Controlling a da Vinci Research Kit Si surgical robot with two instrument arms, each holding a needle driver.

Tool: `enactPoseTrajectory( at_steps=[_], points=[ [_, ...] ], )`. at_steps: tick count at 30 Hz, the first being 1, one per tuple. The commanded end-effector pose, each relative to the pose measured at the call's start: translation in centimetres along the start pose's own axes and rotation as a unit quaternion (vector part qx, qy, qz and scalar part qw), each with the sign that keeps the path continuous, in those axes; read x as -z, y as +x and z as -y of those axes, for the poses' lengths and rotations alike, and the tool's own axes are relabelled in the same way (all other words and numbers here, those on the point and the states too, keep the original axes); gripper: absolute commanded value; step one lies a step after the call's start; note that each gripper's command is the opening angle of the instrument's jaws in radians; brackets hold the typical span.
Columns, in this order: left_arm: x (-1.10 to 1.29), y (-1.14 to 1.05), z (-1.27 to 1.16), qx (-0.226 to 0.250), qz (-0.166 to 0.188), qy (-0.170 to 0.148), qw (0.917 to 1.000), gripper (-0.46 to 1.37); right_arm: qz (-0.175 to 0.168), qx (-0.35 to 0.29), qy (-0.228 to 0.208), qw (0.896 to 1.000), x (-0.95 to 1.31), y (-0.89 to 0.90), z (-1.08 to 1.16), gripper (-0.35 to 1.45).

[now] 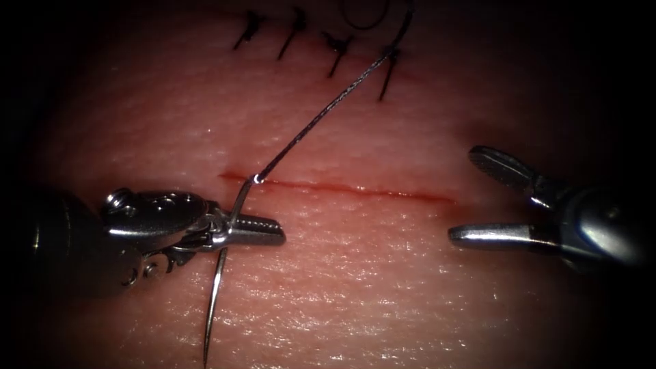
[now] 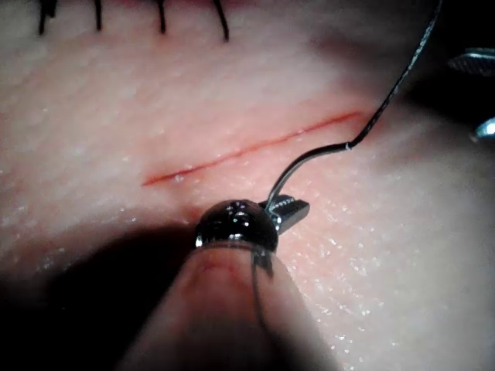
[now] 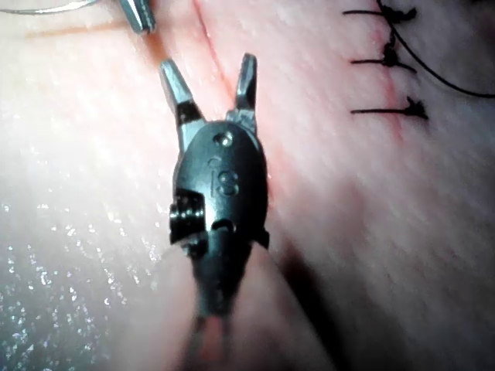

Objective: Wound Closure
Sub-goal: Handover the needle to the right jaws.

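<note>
— Below the cut (image 1: 342, 188), toward seven o'clock: what has my left tool (image 1: 263, 230) got?
— Jaws pinched on the needle (image 1: 217, 301), nearer its thread end; the point hangs free over the tissue (image 1: 383, 287) at six o'clock.
— Thread (image 1: 321, 113)?
— Runs to one o'clock, toward the stitches (image 1: 338, 51).
— My right tool (image 1: 478, 198)?
— At three o'clock, jaws spread, holding nothing.

a surgical training lab, set up for bench practice. a slab of pale pink tissue (image 1: 383, 273) lies under a bright endoscope light that fades to dark at the edges. it has one straight cut (image 1: 342, 187) and a far row of black tied stitches (image 1: 294, 31). two steel wristed robot hands, left (image 1: 256, 229) and right (image 1: 478, 198), with a curved needle (image 1: 222, 273) and thread (image 1: 328, 109), mark it as robotic suturing work.
</note>
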Motion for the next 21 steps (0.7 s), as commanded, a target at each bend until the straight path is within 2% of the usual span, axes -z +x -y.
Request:
enactPoseTrajectory(
  at_steps=[1, 5, 14, 21],
  points=[
    [-0.01, 0.00, -0.01, 0.001, -0.001, -0.009, 1.0000, -0.35, -0.001, -0.002, -0.001, 1.000, -0.03, -0.01, 0.01, 1.16],
    [-0.08, 0.01, -0.08, 0.005, -0.012, -0.026, 0.9996, -0.35, -0.006, -0.006, -0.010, 1.000, -0.20, -0.04, 0.04, 1.18],
    [-0.18, 0.01, -0.15, 0.010, -0.021, -0.053, 0.9983, -0.35, -0.022, -0.020, 0.004, 1.000, -0.57, -0.07, 0.19, 1.09],
    [-0.22, 0.00, -0.18, 0.012, -0.017, -0.062, 0.9978, -0.35, -0.027, -0.027, 0.014, 0.999, -0.70, -0.07, 0.25, 1.09]
  ],
)
